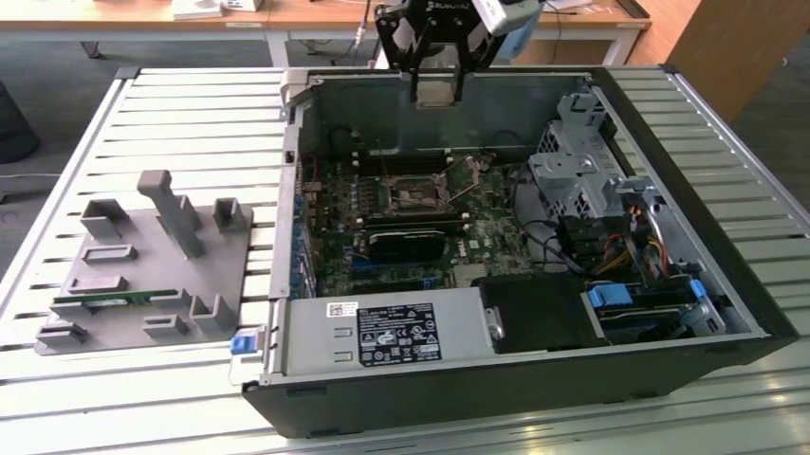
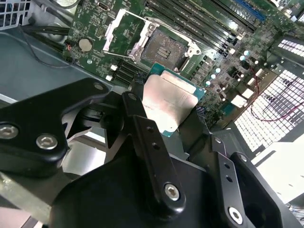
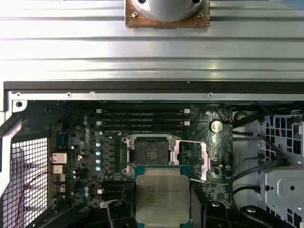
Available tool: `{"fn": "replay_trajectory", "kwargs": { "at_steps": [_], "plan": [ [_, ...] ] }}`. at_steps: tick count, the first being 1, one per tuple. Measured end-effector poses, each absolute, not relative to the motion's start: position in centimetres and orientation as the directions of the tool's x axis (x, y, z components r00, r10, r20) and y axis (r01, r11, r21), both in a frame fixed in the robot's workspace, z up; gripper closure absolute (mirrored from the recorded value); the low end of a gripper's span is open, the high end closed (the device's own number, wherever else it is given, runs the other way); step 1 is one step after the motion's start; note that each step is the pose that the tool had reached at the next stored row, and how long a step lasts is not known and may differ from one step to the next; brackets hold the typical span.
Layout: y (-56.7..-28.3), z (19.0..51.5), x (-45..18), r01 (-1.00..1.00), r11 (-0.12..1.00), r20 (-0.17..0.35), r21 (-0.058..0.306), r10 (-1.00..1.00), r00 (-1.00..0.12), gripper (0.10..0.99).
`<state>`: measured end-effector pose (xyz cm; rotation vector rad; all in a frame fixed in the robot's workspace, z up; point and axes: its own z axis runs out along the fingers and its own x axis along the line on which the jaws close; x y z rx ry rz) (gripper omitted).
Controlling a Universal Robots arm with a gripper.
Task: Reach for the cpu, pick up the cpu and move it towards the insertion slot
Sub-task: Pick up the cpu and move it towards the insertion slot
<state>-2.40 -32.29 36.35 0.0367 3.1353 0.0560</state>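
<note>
1. The gripper (image 2: pixel 164 111) is gripping the cpu (image 2: pixel 168 102) by two opposite edges, its black fingers (image 2: pixel 142 123) closed on the chip so the metal lid stays clear of the pads.
2. The cpu (image 3: pixel 162 197) is hanging in the air above the motherboard (image 3: pixel 85 142), near the insertion slot (image 3: pixel 151 154) but not yet touching it.
3. The chip is lying flat, silvery lid facing up; being square, it has no real long axis, and its edges are running roughly parallel to the slot's frame.
4. In the exterior view the gripper (image 1: pixel 434 92) is hovering over the open computer case (image 1: pixel 658 237), with the grey parts fixture (image 1: pixel 139 275) well apart on the exterior view's left.
</note>
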Motion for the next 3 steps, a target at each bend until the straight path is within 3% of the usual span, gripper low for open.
{"fn": "replay_trajectory", "kwargs": {
  "at_steps": [3],
  "plan": [
    [-32.29,36.35,-2.39,0.023,0.999,-0.005,0.036,0.024,-1.0,0.541]
  ]
}}
